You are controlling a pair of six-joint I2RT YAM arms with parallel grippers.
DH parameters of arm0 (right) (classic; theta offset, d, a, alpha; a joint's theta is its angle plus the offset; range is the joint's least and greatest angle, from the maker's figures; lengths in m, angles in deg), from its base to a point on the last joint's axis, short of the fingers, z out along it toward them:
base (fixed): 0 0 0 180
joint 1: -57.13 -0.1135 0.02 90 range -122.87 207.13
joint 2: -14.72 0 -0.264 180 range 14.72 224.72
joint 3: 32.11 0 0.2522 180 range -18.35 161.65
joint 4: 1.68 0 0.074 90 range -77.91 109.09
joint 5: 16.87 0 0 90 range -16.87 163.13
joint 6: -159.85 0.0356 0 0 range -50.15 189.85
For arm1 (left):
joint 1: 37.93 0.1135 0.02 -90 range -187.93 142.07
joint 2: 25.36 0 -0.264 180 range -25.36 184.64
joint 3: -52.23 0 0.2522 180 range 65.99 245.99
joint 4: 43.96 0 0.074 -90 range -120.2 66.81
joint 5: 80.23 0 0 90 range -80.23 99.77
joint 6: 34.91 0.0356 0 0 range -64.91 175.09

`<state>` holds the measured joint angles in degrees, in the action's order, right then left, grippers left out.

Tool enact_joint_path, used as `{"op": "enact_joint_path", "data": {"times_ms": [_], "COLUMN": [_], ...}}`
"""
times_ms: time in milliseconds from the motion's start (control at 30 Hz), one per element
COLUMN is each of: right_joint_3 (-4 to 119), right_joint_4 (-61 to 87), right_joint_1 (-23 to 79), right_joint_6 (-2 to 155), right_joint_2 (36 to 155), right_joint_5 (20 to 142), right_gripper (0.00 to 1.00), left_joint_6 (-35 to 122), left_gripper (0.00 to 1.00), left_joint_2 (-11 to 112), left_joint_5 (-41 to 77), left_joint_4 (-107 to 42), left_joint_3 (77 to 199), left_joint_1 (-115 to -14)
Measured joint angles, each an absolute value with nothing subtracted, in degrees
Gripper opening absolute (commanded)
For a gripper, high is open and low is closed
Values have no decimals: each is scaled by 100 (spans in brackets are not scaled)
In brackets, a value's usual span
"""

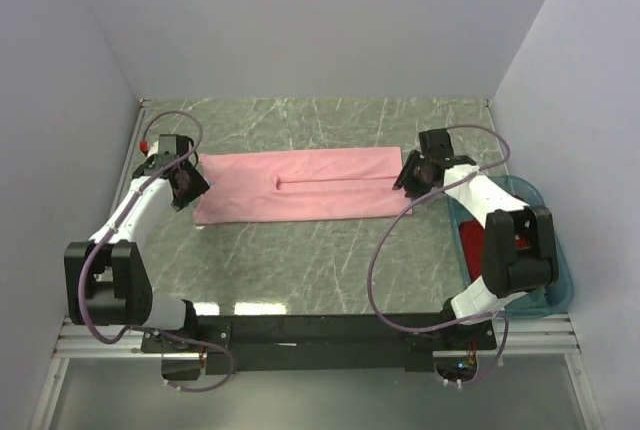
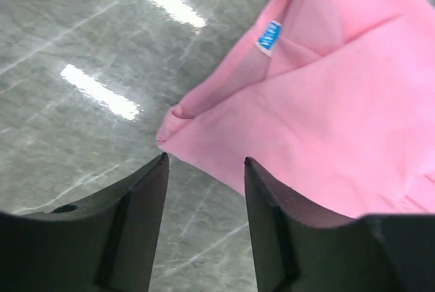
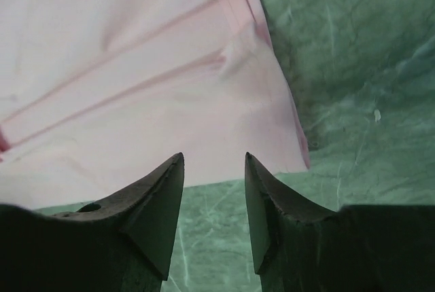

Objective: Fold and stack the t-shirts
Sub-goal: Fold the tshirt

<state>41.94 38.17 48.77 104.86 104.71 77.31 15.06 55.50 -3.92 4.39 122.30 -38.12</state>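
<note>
Left gripper [image 2: 204,159] half open, holds nothing, at left corner of pink t-shirt [image 1: 300,185] | right gripper [image 3: 214,156] open, empty, over its right edge | shirt folded in long strip on table [image 1: 300,270] | red t-shirt [image 1: 467,237] in teal tub [image 1: 556,272]

Lab cell: plain walls [image 1: 300,20], marble tabletop [image 1: 300,260]

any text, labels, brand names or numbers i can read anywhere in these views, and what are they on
blue label, sewn at the edge of the pink t-shirt, left wrist view: pale marks on it, too small and blurred to read.
No other words, numbers, brands or signs show in any view.
</note>
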Motion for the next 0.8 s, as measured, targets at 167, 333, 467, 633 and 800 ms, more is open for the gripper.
{"op": "enact_joint_path", "data": {"times_ms": [167,333,467,633,800], "right_joint_3": [3726,3567,3438,3385,3383], "right_joint_4": [3660,3448,3332,3282,3310], "right_joint_1": [4877,4915,5057,5133,5133], "right_joint_6": [10468,10440,10425,10431,10427], "right_joint_2": [10474,10657,10860,10893,10889], "right_joint_5": [7917,7969,7945,7862,7770], "right_gripper": [48,47,47,45,42], "left_joint_6": [1493,1466,1381,1357,1342], "left_gripper": [45,40,39,42,53], "left_joint_2": [5577,6243,6844,6975,6978], "left_joint_5": [-86,104,78,-5,-14], "left_joint_4": [269,31,-2,-44,-46], "left_joint_3": [12206,12117,12117,12136,12163], "left_joint_1": [-3819,-3829,-3834,-3766,-3685]}}
